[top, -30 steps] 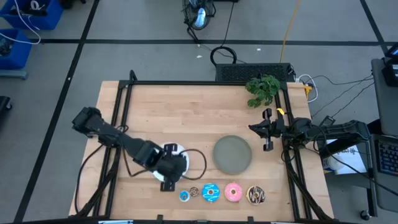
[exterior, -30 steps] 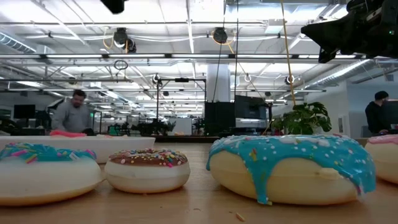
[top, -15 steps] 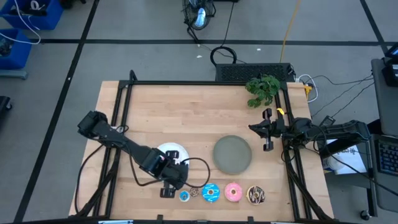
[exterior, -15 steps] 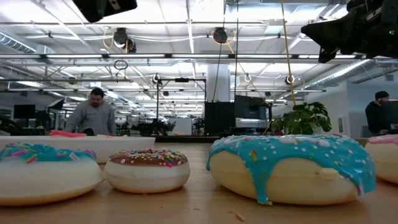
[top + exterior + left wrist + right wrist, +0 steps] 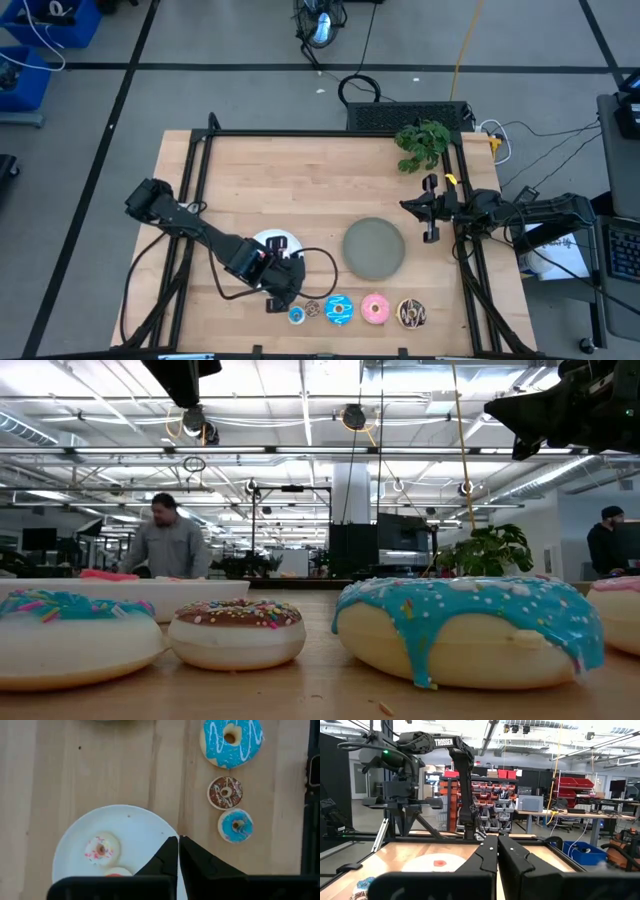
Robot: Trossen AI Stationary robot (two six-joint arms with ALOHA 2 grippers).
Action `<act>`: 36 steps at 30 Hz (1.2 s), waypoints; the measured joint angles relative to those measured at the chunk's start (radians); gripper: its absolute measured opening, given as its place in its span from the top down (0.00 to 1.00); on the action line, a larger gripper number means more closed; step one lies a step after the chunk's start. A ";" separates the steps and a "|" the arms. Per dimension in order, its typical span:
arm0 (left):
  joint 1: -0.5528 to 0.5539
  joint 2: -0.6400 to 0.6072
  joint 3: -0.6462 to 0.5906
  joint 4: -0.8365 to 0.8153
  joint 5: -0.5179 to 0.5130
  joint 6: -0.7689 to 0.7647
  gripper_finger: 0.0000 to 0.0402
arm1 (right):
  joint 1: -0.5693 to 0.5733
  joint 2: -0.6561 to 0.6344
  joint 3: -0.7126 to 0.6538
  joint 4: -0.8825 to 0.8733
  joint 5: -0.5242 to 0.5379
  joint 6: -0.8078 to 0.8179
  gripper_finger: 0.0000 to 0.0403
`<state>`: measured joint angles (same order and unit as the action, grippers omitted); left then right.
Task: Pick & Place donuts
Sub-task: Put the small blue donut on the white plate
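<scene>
Wooden counter (image 5: 300, 190) under the lights, and the count is on. Four donuts sit in a row along the near edge: a tiny blue one (image 5: 297, 316), a tiny brown one (image 5: 314, 309), the larger blue sprinkled donut (image 5: 339, 310), the pink donut (image 5: 376, 309) and, make that five, the dark brown donut with pale drizzle (image 5: 411, 314) at the right end. On the white plate (image 5: 75, 845) lie two more, the white-pink donut (image 5: 100, 850) and a red one (image 5: 114, 872) just peeking past the wrist housing. One grey plate (image 5: 374, 248) sits bare beside it. Left arm reaches out low over the counter, elbow back at the left rail, its left claw (image 5: 281, 297) hanging over the near rim of the white plate, pointing straight down, fingers pressed together with nothing between them. Right claw (image 5: 432, 236) waits at the right rail, level, fingers together and empty, near the potted plant (image 5: 422, 142).
</scene>
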<state>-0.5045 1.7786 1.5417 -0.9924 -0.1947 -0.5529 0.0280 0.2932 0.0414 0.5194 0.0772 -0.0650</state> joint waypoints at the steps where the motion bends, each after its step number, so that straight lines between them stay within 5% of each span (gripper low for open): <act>1: 0.000 0.000 0.000 0.000 0.002 -0.018 0.93 | 0.000 0.000 0.000 0.000 0.000 0.000 1.00; 24: 0.018 0.002 -0.001 0.013 -0.030 -0.201 0.99 | 0.000 0.000 0.000 0.008 0.000 -0.007 1.00; 30: 0.019 0.102 0.007 0.195 0.060 -0.179 0.99 | 0.000 0.000 0.000 0.008 0.000 0.021 1.00; 36: -0.005 0.252 0.158 0.123 0.127 -0.196 0.99 | 0.000 0.000 0.000 0.008 0.000 0.027 1.00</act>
<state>-0.5095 2.0306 1.6998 -0.8694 -0.0681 -0.7493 0.0280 0.2932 0.0414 0.5276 0.0772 -0.0383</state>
